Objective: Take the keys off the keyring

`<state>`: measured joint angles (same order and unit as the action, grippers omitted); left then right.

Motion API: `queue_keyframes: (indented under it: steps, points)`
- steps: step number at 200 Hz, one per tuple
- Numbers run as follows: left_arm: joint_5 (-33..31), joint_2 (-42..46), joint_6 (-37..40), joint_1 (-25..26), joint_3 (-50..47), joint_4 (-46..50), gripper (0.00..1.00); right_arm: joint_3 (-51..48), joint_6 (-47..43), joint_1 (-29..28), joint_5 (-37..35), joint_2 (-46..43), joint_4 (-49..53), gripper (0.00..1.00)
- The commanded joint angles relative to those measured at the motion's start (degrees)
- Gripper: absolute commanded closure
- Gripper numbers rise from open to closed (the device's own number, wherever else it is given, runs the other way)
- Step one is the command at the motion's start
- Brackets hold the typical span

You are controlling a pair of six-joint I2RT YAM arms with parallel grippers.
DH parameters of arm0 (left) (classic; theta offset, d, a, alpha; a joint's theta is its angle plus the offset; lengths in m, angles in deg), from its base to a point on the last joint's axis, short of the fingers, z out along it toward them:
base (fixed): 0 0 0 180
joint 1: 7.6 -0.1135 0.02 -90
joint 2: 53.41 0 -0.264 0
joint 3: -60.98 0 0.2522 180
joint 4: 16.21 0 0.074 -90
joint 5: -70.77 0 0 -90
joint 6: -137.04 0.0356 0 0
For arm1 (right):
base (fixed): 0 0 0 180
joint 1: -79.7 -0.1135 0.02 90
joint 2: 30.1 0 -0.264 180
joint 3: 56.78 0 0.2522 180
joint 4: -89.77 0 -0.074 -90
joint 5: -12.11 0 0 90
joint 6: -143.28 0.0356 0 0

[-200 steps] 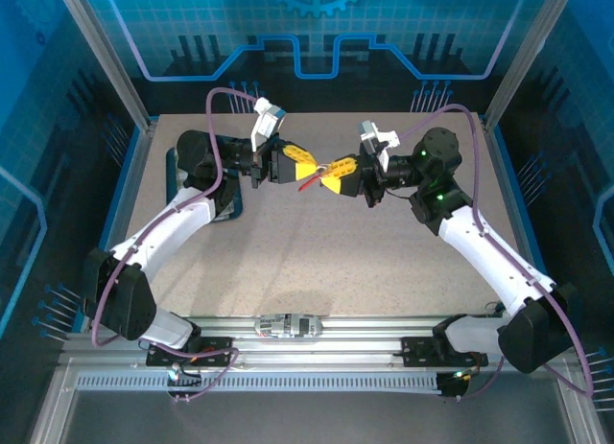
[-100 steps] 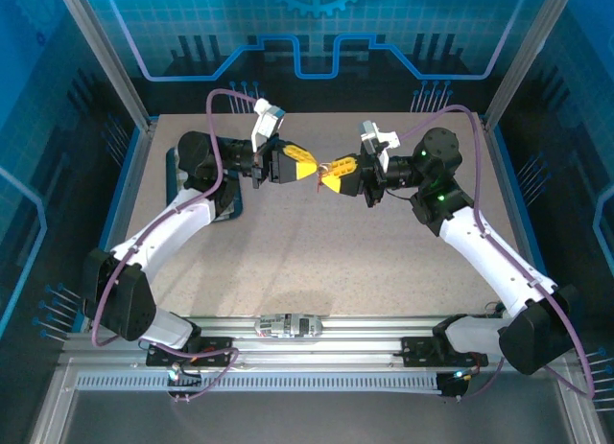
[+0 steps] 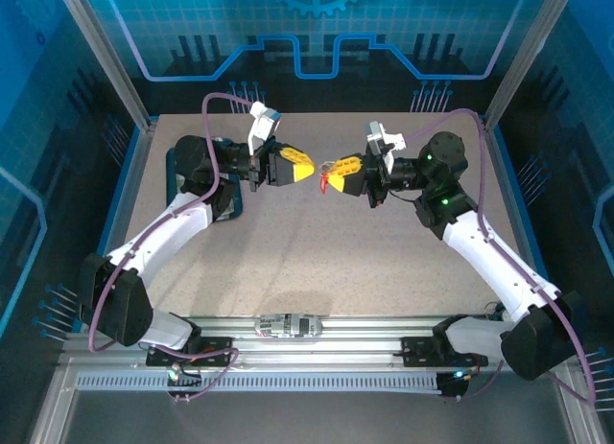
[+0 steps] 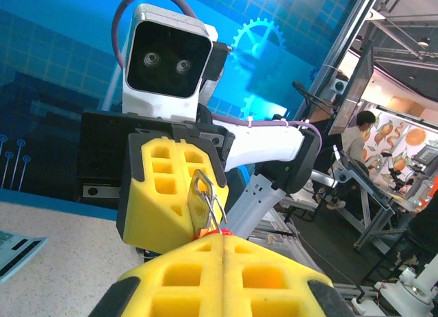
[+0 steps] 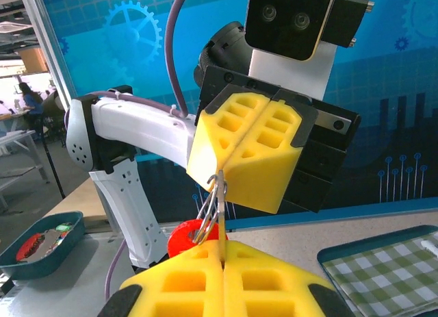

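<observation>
Protruding from right end effector [image 5: 222,248]: keyring [image 5: 187,236]

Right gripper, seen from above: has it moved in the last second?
Yes. The right gripper has pulled back slightly rightward, toward the table's right edge, away from the left gripper.

Left arm [image 3: 168,223] and right arm [image 3: 489,257]: white link shells, black joint housings and bases. Green LEDs [image 3: 431,159] on the right arm. Purple cable [image 3: 216,104] along each arm. Left gripper [image 3: 305,172] and right gripper [image 3: 336,168]: black bodies, yellow wedge pads [image 5: 253,142] with moulded square pockets. Each wrist has a white-and-black two-lens camera [image 4: 168,57].
</observation>
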<state>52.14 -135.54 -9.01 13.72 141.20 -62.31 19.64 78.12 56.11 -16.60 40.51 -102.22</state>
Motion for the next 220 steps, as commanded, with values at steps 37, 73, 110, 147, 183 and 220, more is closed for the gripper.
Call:
queue_keyframes:
  steps: [37, 73, 110, 147, 183, 220]
  points:
    - [-2.3, 2.7, 4.5, -0.7, -0.3, 1.1, 0.71, 0.7, -1.9, 0.6, -1.5, -1.3, 2.3, 1.00]
    - [-1.8, 3.3, 10.8, 0.8, 1.3, 10.2, 0.65, 1.3, -2.8, 0.5, -2.0, -1.1, 4.0, 1.00]
    - [-3.7, 6.0, 27.6, 2.8, 3.7, 31.6, 0.59, 1.9, -3.3, 0.3, -2.2, -0.9, 4.9, 1.00]
    - [-4.6, 5.6, 27.6, 2.9, 4.6, 32.6, 0.57, 2.2, -4.4, 0.3, -2.8, -0.8, 6.5, 1.00]
    - [-5.3, 4.6, 27.9, 2.9, 5.8, 33.8, 0.61, 2.4, -5.1, 0.2, -3.4, -0.9, 7.5, 1.00]
    - [-5.6, 4.1, 27.8, 2.9, 6.4, 33.9, 0.68, 2.4, -5.9, 0.2, -3.6, -1.0, 8.4, 1.00]
